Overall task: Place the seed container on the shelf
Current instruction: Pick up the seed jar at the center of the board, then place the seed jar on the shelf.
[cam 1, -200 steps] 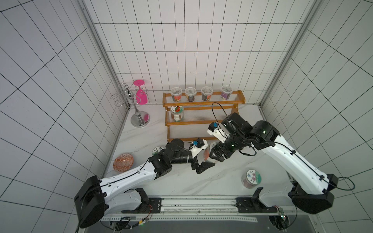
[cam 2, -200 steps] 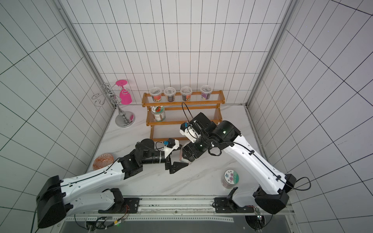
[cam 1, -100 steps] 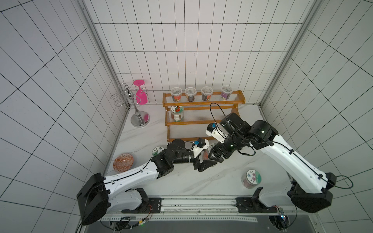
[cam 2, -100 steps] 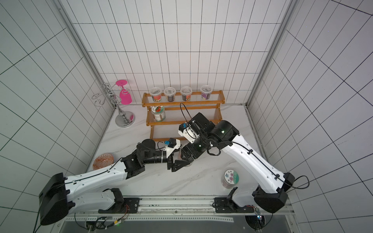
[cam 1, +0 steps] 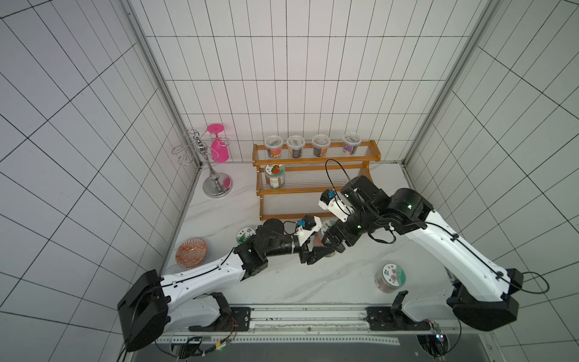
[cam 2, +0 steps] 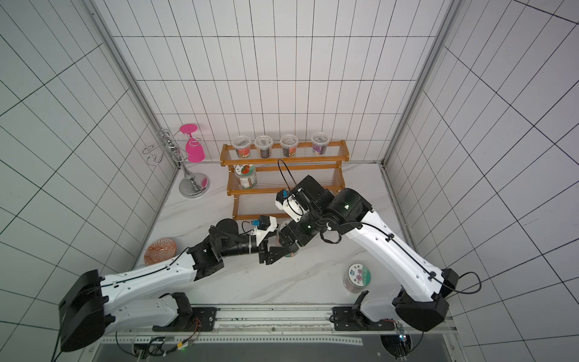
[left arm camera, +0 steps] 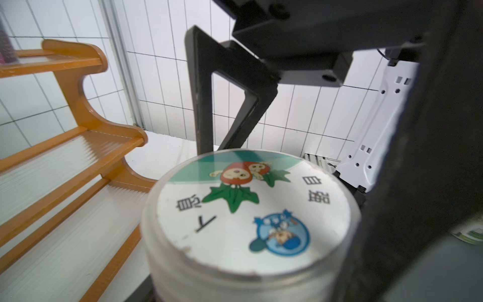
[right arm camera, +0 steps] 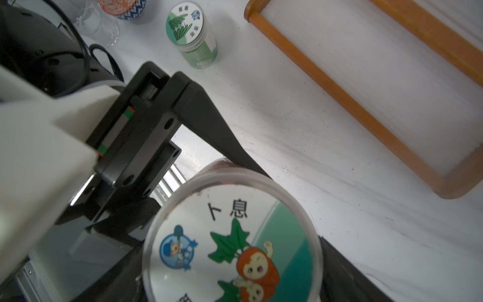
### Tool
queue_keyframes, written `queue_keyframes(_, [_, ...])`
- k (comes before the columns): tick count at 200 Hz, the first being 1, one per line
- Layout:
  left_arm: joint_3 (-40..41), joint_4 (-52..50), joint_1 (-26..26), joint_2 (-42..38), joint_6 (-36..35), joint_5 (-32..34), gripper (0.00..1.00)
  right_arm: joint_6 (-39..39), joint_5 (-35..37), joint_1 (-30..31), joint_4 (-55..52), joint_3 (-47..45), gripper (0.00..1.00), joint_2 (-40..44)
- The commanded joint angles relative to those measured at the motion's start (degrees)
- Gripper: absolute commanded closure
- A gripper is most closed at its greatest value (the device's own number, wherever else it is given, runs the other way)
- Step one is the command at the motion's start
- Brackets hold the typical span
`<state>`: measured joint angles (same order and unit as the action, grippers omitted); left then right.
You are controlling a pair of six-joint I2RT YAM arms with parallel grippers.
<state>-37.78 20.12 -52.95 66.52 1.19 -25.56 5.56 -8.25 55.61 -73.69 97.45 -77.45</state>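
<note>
The seed container point(left arm camera: 251, 214) is a clear jar whose white lid bears a red radish cartoon point(right arm camera: 235, 243). It sits between both grippers, just in front of the shelf's lowest step. In both top views the grippers hide most of it. My left gripper point(cam 1: 322, 252) reaches in from the left, and its black fingers point(right arm camera: 209, 125) are shut on the jar's body. My right gripper point(cam 1: 332, 243) comes from above right. Its fingers point(left arm camera: 206, 99) stand open on either side of the lid. The shelf point(cam 1: 297, 190) is the orange-brown stepped rack at the back wall point(left arm camera: 91, 123).
Several small tubs point(cam 1: 296, 145) line the shelf's top tier, and a strawberry-lidded jar point(cam 1: 274, 177) stands on the middle one. A green-labelled jar point(cam 1: 246, 235) and a patterned bowl point(cam 1: 191, 257) are at left, and a flower-lidded jar point(cam 1: 390, 277) is at front right. The silver stand point(cam 1: 216, 185) holds a pink glass.
My left gripper has stayed at the jar and its fingers have closed round it. My right gripper's fingers have spread wider.
</note>
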Motion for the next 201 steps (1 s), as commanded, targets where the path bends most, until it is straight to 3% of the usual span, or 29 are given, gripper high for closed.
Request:
queue_keyframes(1, [2.18,4.97,-0.4,-1.91,0.98,5.23,0.41,2.22,11.25,-0.29,4.35,2.92,0.03,4.81])
queue_keyframes(58, [9.4,19.85,-0.49,-1.8,4.82,26.75,0.41,6.26,27.3,-0.57,12.63,-6.02,0.01,15.09])
queue_keyframes(119, [10.56,33.68,-0.2,6.96,3.75,47.62,0.41,9.43,29.3,-1.29,17.11,-15.48,0.01,21.36])
queue_keyframes(147, [8.48,38.15,1.19,12.7,3.86,52.36,0.41,10.47,29.36,-1.53,17.29,-17.31,0.01,22.07])
queue_keyframes(201, [1.08,42.34,4.28,23.68,2.15,55.53,0.41,11.4,29.27,-2.08,18.85,-20.66,0.01,24.42])
